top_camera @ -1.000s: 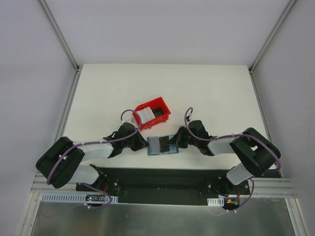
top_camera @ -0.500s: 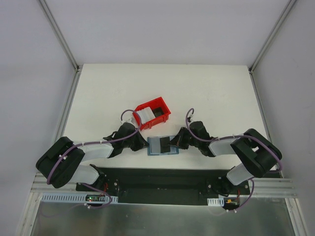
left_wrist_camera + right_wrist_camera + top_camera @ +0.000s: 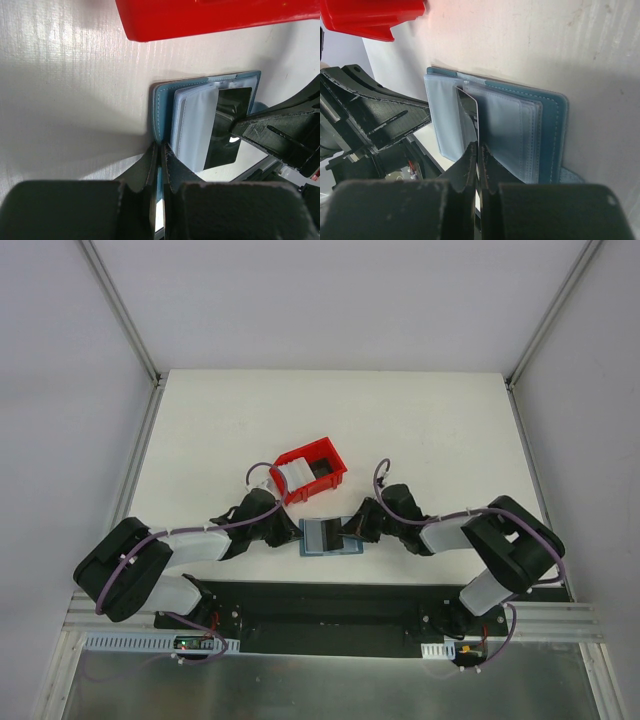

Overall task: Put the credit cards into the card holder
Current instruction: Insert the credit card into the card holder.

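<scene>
- The card holder (image 3: 161, 100) lies open on the tabletop (image 3: 75, 75), just on the near side of the red bin (image 3: 200, 20) and between the two arms.
- The left end effector (image 3: 159, 150) is clamped on the holder's left near edge, pinning that flap down.
- The right end effector (image 3: 476, 150) is clamped on a dark, glossy credit card (image 3: 227, 130), held on edge over the middle of the holder. Its leading edge meets the pale pocket (image 3: 195, 125), but how deep it sits cannot be told.
- To do this step well, the card's leading edge should probably run parallel with the pocket mouth, so one corner does not catch a seam.
- The card is best slid leftward at a shallow angle and low to the lining.
- The left clamp should stay firm, or the push may drag the holder across the tabletop.
- The right end effector should release only once the pocket grips most of the card.
</scene>
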Motion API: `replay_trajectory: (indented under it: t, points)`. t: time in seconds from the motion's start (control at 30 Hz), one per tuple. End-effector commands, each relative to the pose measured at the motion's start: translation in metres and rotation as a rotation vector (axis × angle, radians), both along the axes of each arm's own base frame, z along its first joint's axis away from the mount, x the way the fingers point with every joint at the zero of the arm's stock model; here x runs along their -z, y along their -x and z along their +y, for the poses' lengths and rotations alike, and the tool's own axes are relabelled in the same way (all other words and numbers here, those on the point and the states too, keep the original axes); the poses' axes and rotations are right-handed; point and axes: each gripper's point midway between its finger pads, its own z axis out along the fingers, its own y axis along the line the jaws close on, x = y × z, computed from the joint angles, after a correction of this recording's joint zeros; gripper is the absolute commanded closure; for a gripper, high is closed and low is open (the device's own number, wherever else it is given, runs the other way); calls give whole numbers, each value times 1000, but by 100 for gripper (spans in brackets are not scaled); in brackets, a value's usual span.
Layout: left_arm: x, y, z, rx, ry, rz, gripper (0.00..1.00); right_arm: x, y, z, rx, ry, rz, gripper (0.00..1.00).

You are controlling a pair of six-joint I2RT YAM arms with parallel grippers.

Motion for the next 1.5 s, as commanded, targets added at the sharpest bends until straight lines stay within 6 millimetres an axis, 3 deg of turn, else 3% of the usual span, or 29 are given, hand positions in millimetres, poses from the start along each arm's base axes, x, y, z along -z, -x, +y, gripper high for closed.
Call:
replay_trajectory:
  t: [0.0,0.23,0.37,0.53,0.7,0.93,1.1,1.33,1.47]
  points:
    - [40,30,33,12,-173,128,100,14,16,5,-46,41,60,100]
    - [38,31,33,9,-160,129,100,9,17,27,-61,65,18,100]
    - [39,32,34,3,-158,130,100,12,18,30,-71,106,14,99]
    - [40,34,36,1,-161,130,100,9,11,8,-47,212,-48,73]
    - [39,34,36,2,-158,124,100,3,11,5,-79,259,-72,66]
    - [39,33,34,7,-151,119,100,5,19,25,-151,229,-42,66]
    - [39,34,34,10,-150,120,100,-7,17,41,-184,196,-72,67]
    - [38,34,34,6,-145,116,100,-22,17,56,-227,191,-112,73]
    - [38,34,35,6,-146,117,100,-23,18,64,-257,194,-116,83]
